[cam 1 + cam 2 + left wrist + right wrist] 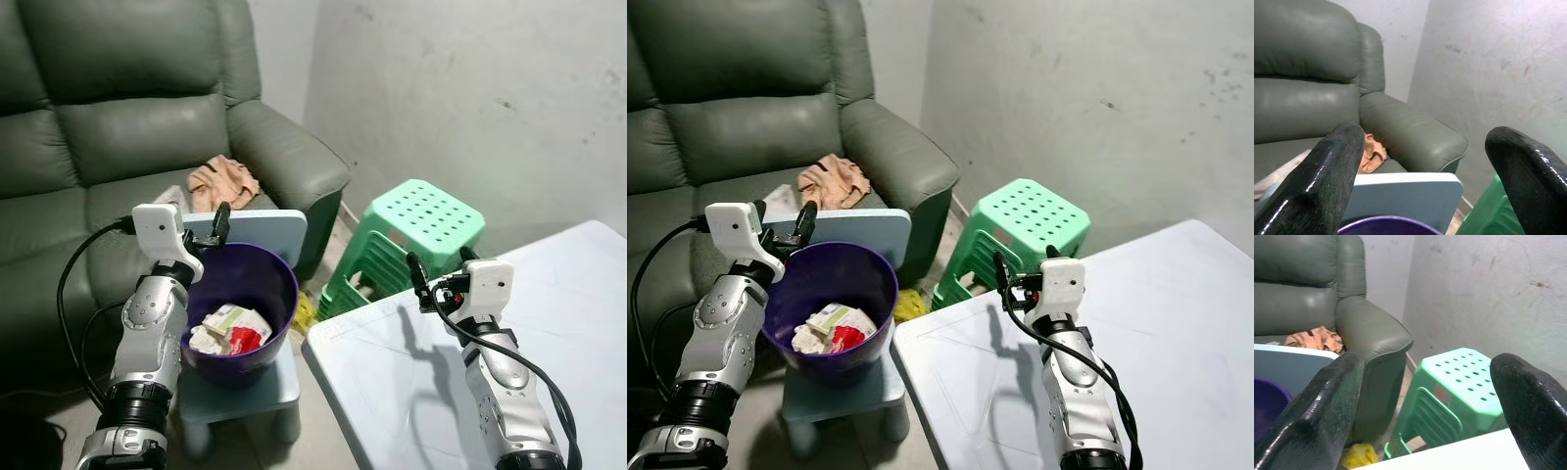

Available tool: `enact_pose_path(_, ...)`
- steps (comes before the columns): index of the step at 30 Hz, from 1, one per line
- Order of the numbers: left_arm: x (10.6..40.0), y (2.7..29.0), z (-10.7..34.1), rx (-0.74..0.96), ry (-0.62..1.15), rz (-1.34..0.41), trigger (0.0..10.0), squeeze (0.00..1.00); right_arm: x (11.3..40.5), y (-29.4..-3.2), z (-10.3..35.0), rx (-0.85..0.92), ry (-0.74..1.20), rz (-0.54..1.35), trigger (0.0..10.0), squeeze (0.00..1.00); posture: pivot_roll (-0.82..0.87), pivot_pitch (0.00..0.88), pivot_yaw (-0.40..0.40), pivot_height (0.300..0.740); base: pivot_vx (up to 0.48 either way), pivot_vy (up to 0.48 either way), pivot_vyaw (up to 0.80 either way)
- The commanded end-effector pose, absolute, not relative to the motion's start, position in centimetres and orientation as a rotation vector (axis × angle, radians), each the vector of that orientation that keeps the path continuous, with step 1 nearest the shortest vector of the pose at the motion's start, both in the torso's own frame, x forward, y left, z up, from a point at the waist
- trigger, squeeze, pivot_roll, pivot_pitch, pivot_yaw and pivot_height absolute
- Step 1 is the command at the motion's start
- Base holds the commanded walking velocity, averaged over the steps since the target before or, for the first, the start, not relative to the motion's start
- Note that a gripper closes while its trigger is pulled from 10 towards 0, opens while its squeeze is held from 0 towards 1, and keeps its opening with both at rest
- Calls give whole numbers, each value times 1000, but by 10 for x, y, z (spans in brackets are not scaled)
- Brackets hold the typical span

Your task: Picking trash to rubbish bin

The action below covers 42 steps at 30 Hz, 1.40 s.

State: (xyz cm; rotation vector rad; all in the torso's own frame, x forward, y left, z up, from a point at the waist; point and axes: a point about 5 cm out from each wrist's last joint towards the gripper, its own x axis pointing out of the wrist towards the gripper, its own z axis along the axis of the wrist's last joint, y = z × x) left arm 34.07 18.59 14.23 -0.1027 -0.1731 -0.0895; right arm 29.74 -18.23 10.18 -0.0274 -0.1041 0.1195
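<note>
From the head views you see the purple rubbish bin on a pale blue stool beside the sofa, crumpled wrappers lying inside, your left pincer over its rim and your right pincer above the white bench. Both wrist views show the fingers spread apart, empty. The left wrist view cuts the bin to a sliver of rim, hiding the trash, while the right wrist view catches a yellow scrap on the floor by the green stools.

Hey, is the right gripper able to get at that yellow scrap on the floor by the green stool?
Probably not: the yellow scrap lies below the table edge, and the right gripper hovers above it.
</note>
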Motion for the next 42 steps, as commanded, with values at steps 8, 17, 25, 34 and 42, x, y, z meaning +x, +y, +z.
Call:
enact_pose_path(8, 342, 182, 143, -109, -174, -104, 10000, 0, 299, -185, 105, -41, -106, 114, 10000, 0, -29, 0, -98, 740, 0, 0, -684)
enact_pose_path(17, 342, 183, 141, -114, -160, -105, 10000, 0, 296, -185, 103, -37, -98, 105, 10000, 0, -33, 0, -95, 740, 0, 392, -685)
enact_pose_path(25, 342, 182, 141, -104, -162, -101, 10000, 0, 295, -186, 103, -40, -95, 100, 10000, 0, -35, 0, -97, 740, 0, 0, -684)
enact_pose_path(34, 341, 181, 140, -105, -155, -97, 10000, 0, 295, -187, 104, -43, -90, 95, 10000, 0, -37, 0, -98, 740, 0, 0, -686)
enact_pose_path(42, 341, 179, 138, -92, -150, -100, 10000, 0, 295, -187, 104, -38, -88, 88, 10000, 0, -39, 0, -96, 740, 0, 0, -683)
